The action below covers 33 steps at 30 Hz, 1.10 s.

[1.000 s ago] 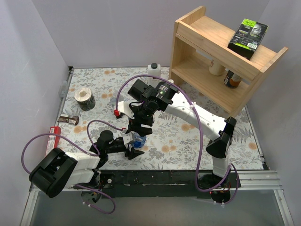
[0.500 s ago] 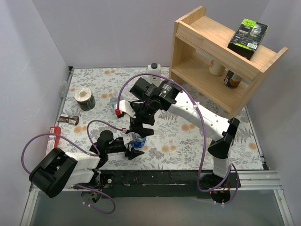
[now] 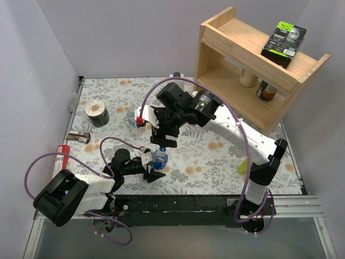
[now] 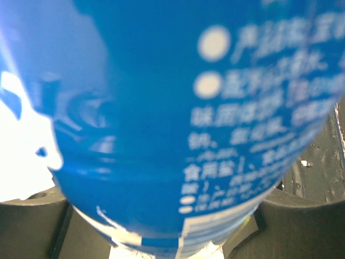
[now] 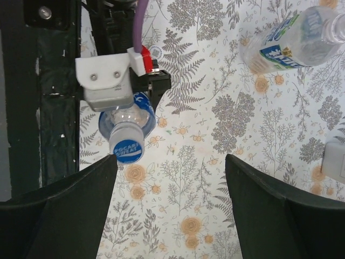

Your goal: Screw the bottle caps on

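One clear plastic bottle with a blue label (image 4: 172,108) stands upright in the left gripper (image 3: 152,166). The claw is closed partway round the bottle's body, probably to stop it turning while the small round blue screw cap (image 5: 128,148) sits on its neck. Above it, slightly off-centre, the right gripper (image 5: 171,159) hangs with jaws spread wide, holding nothing. A second clear blue-labelled bottle (image 5: 285,43) stands upright on the floral-patterned table (image 5: 215,226), well apart and not in the way.

Floral table (image 3: 205,168) bears a standing clear bottle (image 5: 291,40) and a wooden shelf (image 3: 253,70).
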Motion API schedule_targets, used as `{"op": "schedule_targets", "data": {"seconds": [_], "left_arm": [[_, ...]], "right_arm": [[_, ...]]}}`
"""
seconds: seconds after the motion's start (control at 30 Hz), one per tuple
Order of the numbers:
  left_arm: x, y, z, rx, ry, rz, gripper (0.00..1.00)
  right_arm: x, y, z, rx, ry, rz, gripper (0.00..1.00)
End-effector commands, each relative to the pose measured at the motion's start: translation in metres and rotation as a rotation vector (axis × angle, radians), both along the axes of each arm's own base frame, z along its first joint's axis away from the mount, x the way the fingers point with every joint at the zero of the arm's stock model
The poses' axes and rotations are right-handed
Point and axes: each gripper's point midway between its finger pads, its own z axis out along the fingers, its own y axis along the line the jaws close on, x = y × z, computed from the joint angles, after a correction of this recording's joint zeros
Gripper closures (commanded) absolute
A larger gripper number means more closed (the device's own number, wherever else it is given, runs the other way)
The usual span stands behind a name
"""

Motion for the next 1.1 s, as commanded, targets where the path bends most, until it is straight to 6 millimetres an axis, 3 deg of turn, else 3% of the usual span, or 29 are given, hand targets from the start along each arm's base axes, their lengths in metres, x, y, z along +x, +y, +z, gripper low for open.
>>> {"op": "schedule_targets", "data": {"seconds": [0.0,0.63,0.87,1.07], "left_arm": [[0.005,-0.005,0.013,-0.022,-0.044,-0.019,1.0],[0.007,-0.004,0.016,-0.034,-0.054,0.0,1.0],[0.007,-0.004,0.015,-0.029,-0.048,-0.007,1.0],[0.01,-0.003,0.016,-0.032,-0.044,0.015,1.0]], "right_arm": [[0.014,0.012,-0.009,-0.001,-0.02,-0.031,0.14],[-0.006,0.009,-0.044,-0.098,0.064,0.025,0.16],[-0.005,0.016,-0.046,-0.109,0.032,0.021,0.17],[-0.018,0.015,-0.053,-0.132,0.057,0.032,0.18]]}}
